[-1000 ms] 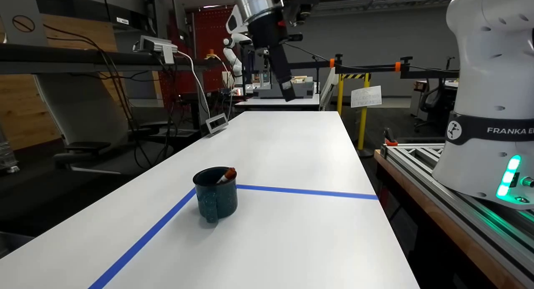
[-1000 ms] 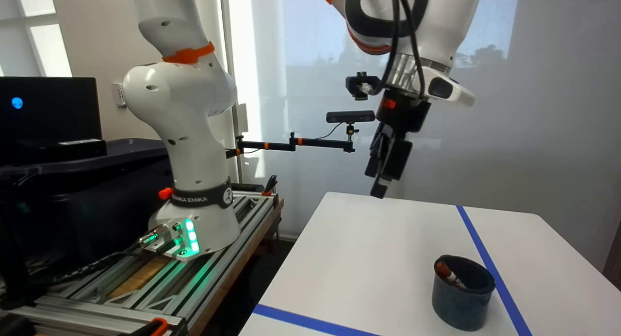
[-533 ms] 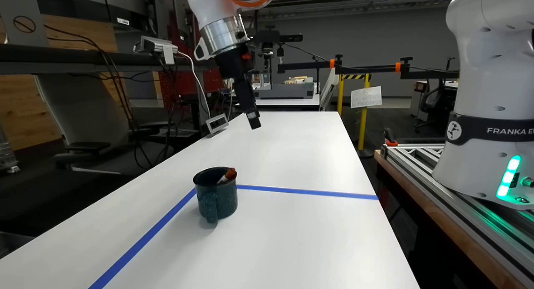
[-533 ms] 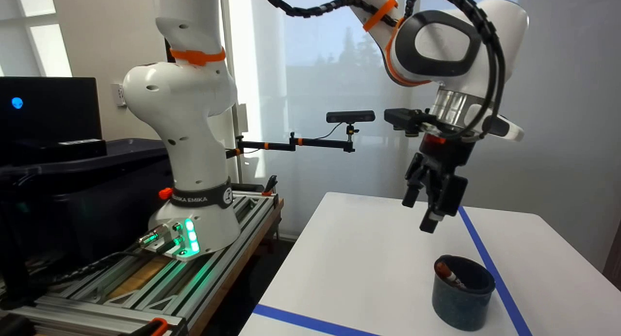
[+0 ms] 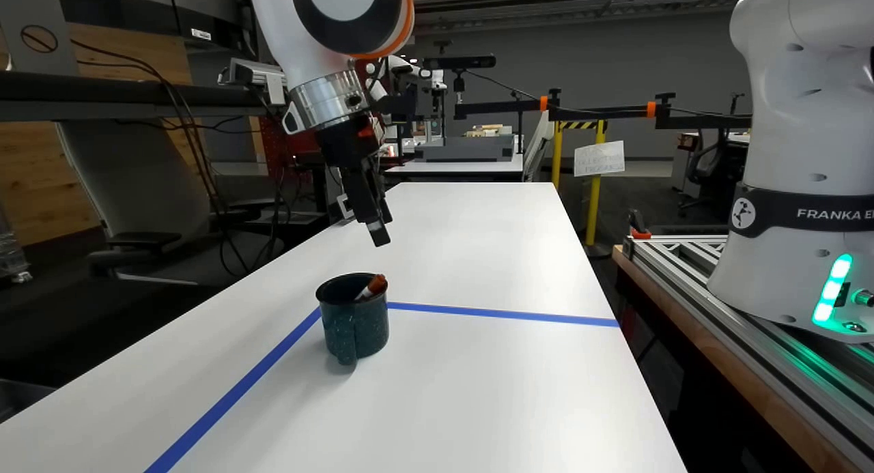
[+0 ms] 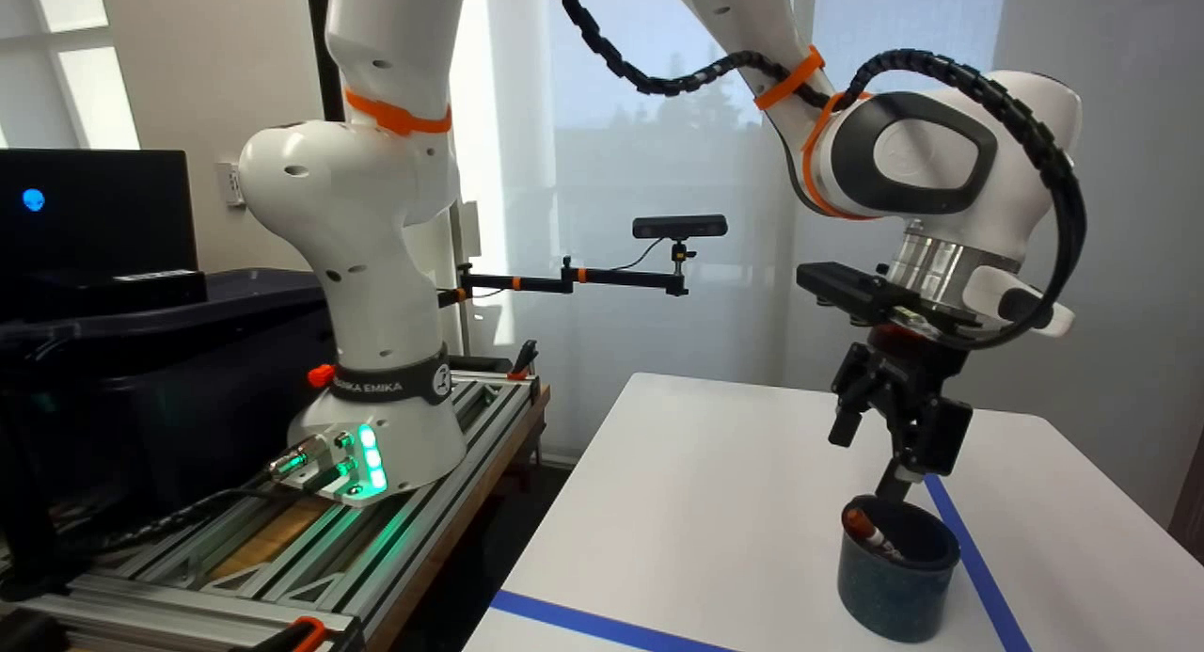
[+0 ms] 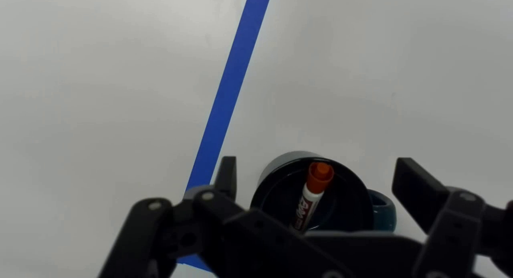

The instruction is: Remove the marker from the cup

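Note:
The dark teal cup (image 5: 355, 333) stands upright on the white table in both exterior views (image 6: 889, 596), with its handle at the right in the wrist view (image 7: 384, 218). The marker (image 7: 313, 191) leans inside the cup, its orange-red cap end up at the rim and its white body running down inside. It also shows in both exterior views (image 5: 372, 287) (image 6: 867, 530). Its lower end is hidden. My gripper (image 7: 316, 167) is open and empty above the cup, its fingers apart on either side of cup and marker in the wrist view. It is tilted in both exterior views (image 5: 381, 231) (image 6: 870, 459).
Blue tape lines (image 5: 502, 314) run along the white table (image 5: 478, 391) beside the cup. A small grey device (image 5: 345, 207) stands at the table's edge. A camera on a bar (image 6: 679, 227) stands behind the table. The arm's base (image 6: 376, 445) is beside the table.
My gripper has come down and moved across the table to just above the cup. The cup and the marker have not moved.

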You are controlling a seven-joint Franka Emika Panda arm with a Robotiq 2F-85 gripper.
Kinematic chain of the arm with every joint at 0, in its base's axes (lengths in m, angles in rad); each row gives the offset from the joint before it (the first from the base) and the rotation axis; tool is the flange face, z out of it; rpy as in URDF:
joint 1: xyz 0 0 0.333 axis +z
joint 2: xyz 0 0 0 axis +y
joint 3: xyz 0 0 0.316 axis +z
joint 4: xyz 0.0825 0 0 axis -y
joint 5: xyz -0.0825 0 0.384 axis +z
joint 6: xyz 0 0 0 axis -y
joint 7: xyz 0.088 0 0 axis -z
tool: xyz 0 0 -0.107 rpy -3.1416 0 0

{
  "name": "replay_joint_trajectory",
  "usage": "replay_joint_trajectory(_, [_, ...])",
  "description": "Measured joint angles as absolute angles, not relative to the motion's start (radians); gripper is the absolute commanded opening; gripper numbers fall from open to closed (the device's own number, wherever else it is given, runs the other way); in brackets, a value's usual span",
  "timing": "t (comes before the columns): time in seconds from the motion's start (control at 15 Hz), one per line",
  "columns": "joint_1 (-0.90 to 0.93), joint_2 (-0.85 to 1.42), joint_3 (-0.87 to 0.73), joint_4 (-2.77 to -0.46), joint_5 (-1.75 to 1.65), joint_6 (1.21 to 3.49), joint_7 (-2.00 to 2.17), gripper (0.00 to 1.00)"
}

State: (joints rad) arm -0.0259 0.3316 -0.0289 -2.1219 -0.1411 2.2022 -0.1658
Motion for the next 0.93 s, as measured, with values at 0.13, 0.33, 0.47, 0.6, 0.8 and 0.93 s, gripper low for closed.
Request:
replay_joint_trajectory(0.13, [-0.026, 0.338, -0.028, -2.116, -0.141, 2.202, -0.166, 1.0])
replay_joint_trajectory(0.33, [-0.026, 0.338, -0.028, -2.114, -0.141, 2.202, -0.166, 1.0])
replay_joint_trajectory(0.47, [-0.026, 0.338, -0.028, -2.114, -0.142, 2.202, -0.166, 1.0])
replay_joint_trajectory(0.6, [-0.026, 0.339, -0.028, -2.114, -0.143, 2.202, -0.166, 1.0])
replay_joint_trajectory(0.8, [-0.026, 0.347, -0.028, -2.105, -0.143, 2.201, -0.168, 1.0])
replay_joint_trajectory(0.93, [-0.026, 0.365, -0.027, -2.082, -0.143, 2.2, -0.169, 1.0])
